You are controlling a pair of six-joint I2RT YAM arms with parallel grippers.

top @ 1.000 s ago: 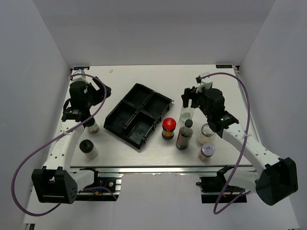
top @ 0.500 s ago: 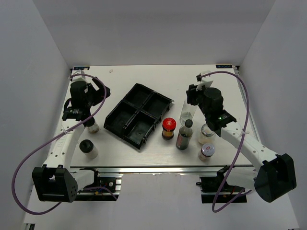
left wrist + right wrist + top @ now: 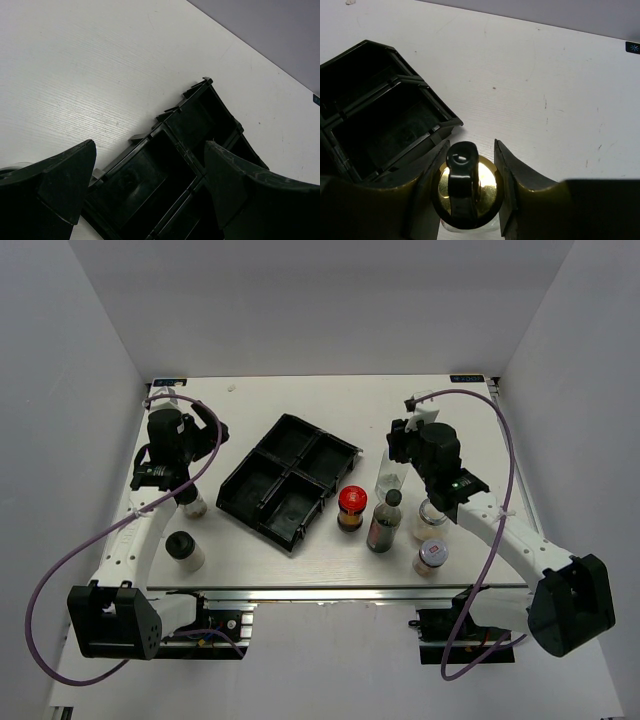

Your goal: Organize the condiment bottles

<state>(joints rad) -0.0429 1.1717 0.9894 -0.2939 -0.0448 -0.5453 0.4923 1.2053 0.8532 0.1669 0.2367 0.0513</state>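
Right gripper clenched on gold-capped bottle, body hidden; left gripper agape.

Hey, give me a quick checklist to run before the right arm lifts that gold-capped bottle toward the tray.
1. Grip: right pincer shut on the gold-capped bottle, fingers either side of its cap: ok.
2. Space in the tray, compartments empty: ok.
3. The left pincer open, away from the bottle: ok.
4. Clearance from the dark bottle: not ok, it stands close beside.
5. Bottle off the table: cannot tell.
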